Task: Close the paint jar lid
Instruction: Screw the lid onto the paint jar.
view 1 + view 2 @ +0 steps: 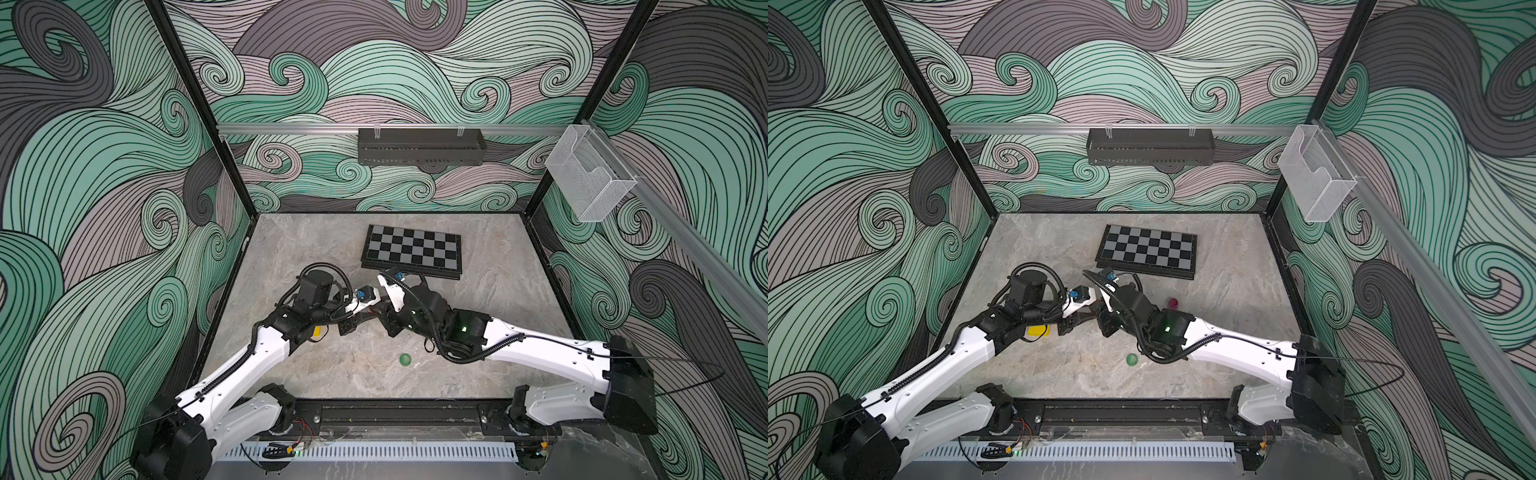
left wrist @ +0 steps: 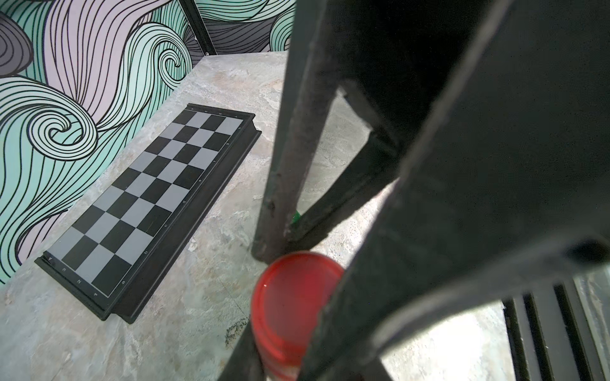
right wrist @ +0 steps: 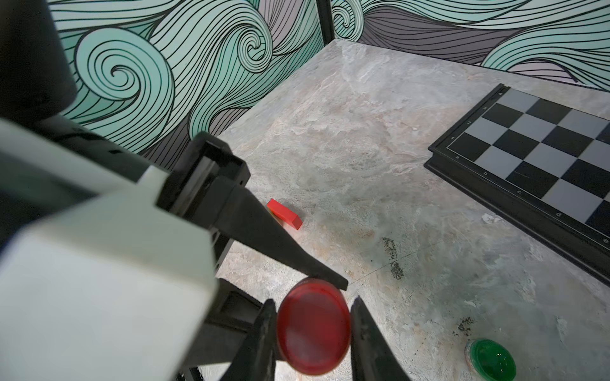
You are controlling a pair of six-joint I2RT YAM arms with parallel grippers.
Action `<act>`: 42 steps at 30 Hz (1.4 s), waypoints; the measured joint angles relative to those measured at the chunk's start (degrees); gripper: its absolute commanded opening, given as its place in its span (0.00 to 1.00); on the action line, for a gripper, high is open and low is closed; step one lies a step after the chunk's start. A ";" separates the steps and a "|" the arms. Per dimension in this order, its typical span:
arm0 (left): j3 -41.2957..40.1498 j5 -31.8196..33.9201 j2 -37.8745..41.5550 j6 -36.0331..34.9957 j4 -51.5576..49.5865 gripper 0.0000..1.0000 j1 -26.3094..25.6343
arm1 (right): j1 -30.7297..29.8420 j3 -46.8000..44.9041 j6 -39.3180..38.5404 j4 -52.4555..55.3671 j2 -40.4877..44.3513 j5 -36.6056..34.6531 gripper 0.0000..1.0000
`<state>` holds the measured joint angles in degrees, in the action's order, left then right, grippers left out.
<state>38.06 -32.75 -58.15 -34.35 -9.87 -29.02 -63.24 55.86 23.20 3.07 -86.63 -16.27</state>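
Observation:
The paint jar's red lid (image 3: pixel 313 333) sits on the jar mid-table, held between both grippers. In the right wrist view my right gripper (image 3: pixel 313 303) is shut on the lid's rim, one finger at each side. In the left wrist view the same red lid (image 2: pixel 293 297) shows from above, and my left gripper (image 2: pixel 290 349) is shut on the jar just under it. In both top views the left gripper (image 1: pixel 365 318) and the right gripper (image 1: pixel 388 323) meet tip to tip and hide the jar.
A folded chessboard (image 1: pixel 411 251) lies behind the grippers. A green-lidded jar (image 1: pixel 405 360) stands in front of them, and a magenta jar (image 1: pixel 1173 302) behind the right forearm. A yellow block (image 1: pixel 1037 331) lies under the left arm and a red block (image 3: pixel 284 213) beside it.

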 measured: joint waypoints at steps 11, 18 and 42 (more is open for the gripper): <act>-0.17 1.03 0.63 0.66 1.27 0.25 -0.11 | 0.46 1.03 -1.46 0.81 0.26 -0.02 0.42; -0.04 -4.96 1.49 -0.04 2.01 0.25 -1.18 | 12.28 -3.89 -13.33 1.49 11.91 19.63 0.68; 3.32 -18.12 -1.33 -5.95 -6.03 0.26 -1.18 | 17.42 -4.85 -47.08 5.31 9.92 52.81 0.60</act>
<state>41.39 -50.87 -59.48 -40.29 -15.90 -30.20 -45.82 51.00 -23.88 8.38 -76.71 36.53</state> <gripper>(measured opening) 0.314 0.613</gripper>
